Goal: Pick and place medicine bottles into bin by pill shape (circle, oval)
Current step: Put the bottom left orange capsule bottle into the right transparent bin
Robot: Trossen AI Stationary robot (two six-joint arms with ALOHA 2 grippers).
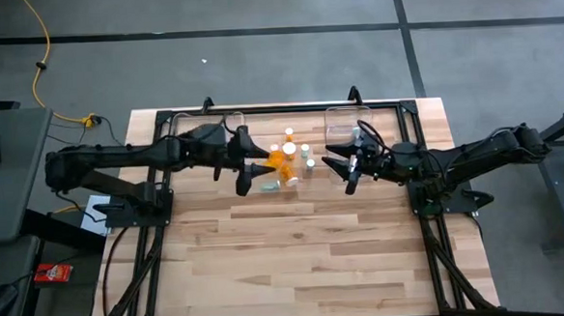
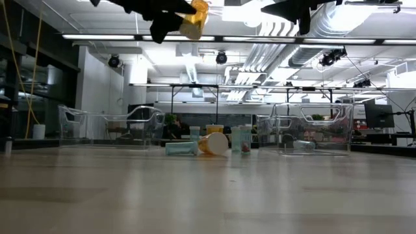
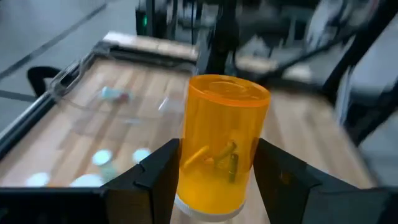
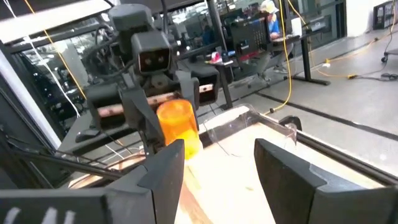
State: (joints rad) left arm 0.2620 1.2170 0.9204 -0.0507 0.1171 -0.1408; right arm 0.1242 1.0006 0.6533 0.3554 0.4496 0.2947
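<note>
My left gripper (image 1: 263, 169) is shut on an orange medicine bottle (image 3: 221, 143), held high above the table; small oblong pills show through its wall. Below and beside it, several small white-capped medicine bottles (image 1: 296, 155) stand on the wood at the far middle. One orange bottle (image 2: 214, 143) and one pale bottle (image 2: 181, 148) lie on their sides. My right gripper (image 1: 346, 170) hovers open at the same height, facing the left one, with nothing between its fingers (image 4: 165, 168). My left gripper pinches the orange bottle's round wall (image 3: 186, 168) between its two fingers (image 3: 155, 180), on the half nearer the white cap (image 3: 205, 211). The fingers come about level from the table's left. The bottle stands roughly upright with its cap end down, lifted clear of the table.
Two clear plastic bins stand at the far edge: one at the left (image 1: 213, 128), one at the right (image 1: 346, 126) with something small lying in it (image 2: 302, 144). A black frame (image 1: 279, 108) runs around the wooden table. The near half of the tabletop (image 1: 297, 264) is bare wood.
</note>
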